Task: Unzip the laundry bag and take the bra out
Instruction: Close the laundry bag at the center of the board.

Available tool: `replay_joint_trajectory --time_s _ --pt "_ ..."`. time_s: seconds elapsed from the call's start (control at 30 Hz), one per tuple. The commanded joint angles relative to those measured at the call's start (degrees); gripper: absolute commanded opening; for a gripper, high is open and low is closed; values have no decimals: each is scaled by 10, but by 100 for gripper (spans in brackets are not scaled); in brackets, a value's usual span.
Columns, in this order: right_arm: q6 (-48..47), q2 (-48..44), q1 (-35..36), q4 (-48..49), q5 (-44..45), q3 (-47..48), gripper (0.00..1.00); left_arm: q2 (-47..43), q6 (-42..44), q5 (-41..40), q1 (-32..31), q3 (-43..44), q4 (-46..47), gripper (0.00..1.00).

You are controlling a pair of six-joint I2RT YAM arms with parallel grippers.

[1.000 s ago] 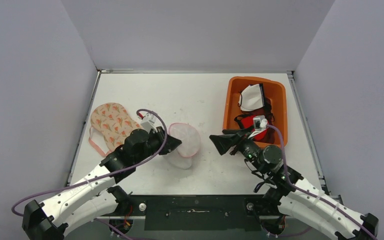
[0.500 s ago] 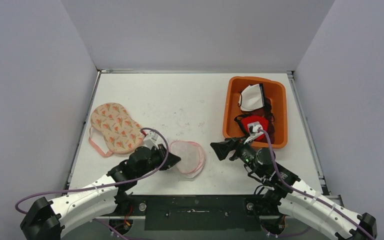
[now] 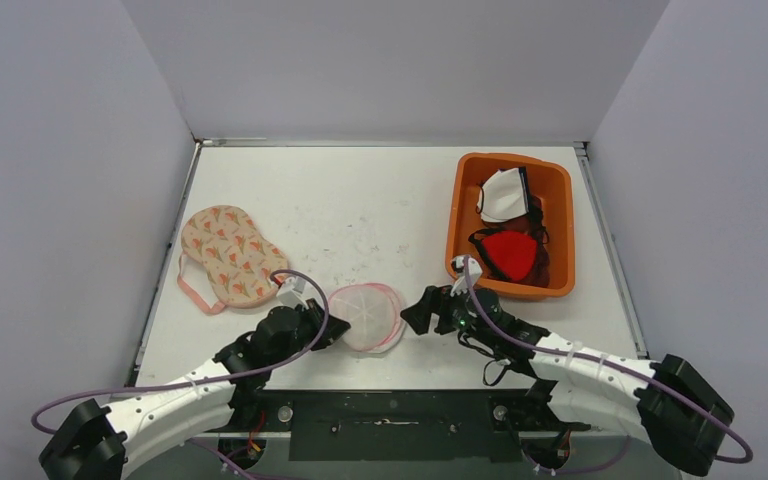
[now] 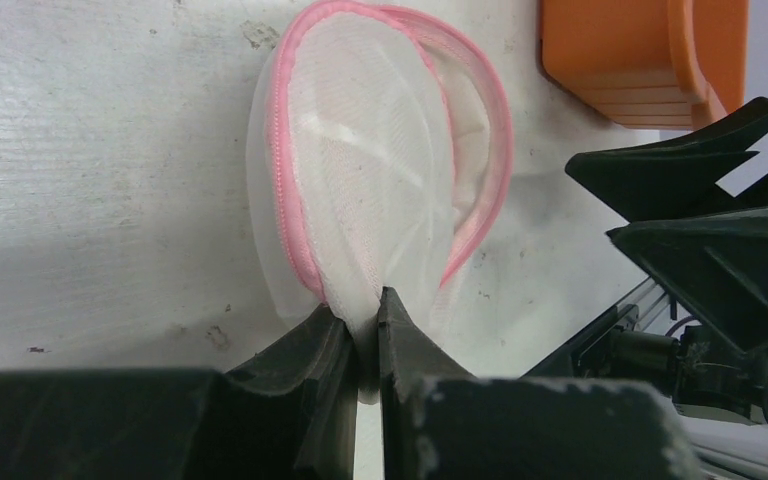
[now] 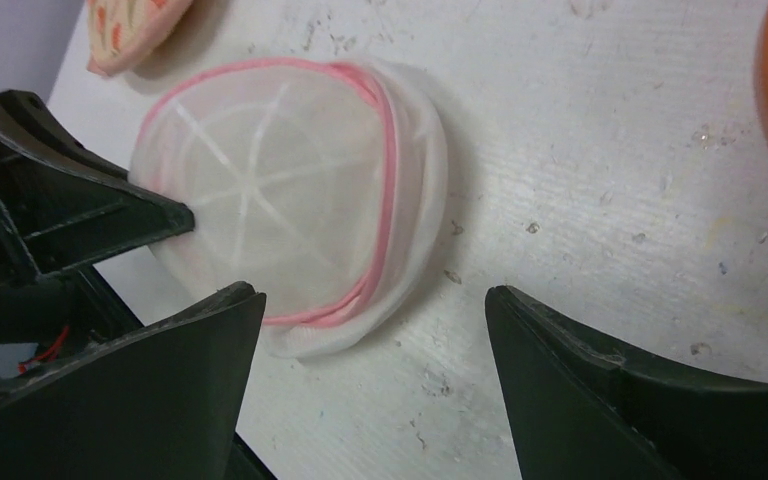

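Our left fingers (image 3: 332, 327) pinch the laundry bag (image 3: 365, 315) by its mesh edge, lower centre. We should bring our wide-open, empty right fingers (image 3: 412, 312) to the pink zipper (image 5: 388, 150), whose pull is unseen.

an orange bin (image 3: 508, 159) stands at the white desk's (image 3: 360, 200) far right, holding a white garment (image 3: 503, 195) and a red one (image 3: 512, 253).

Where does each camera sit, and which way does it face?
Top external: above and behind the arms, looking down on the table; both arms show, bases at the bottom.
Left wrist: on the left arm, looking low along the left gripper, shut on the laundry bag, towards the right gripper.
Right wrist: on the right arm, looking down between its own open fingers at the bag.
Shared: both wrist views show the bag and the opposite gripper.
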Motion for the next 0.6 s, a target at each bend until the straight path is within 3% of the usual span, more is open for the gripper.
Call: replay_joint_trajectory --time_s 0.0,0.23,0.4,0.57 --pt "-9 63 16 63 -2 36 83 22 16 -21 4 26 -5 3" --pt "-33 168 21 67 30 97 76 50 19 -40 4 32 -40 20" --pt "-52 224 29 62 36 140 72 58 32 -60 5 45 -70 38" --pt "-71 277 38 37 73 172 71 64 39 -72 4 65 -114 45"
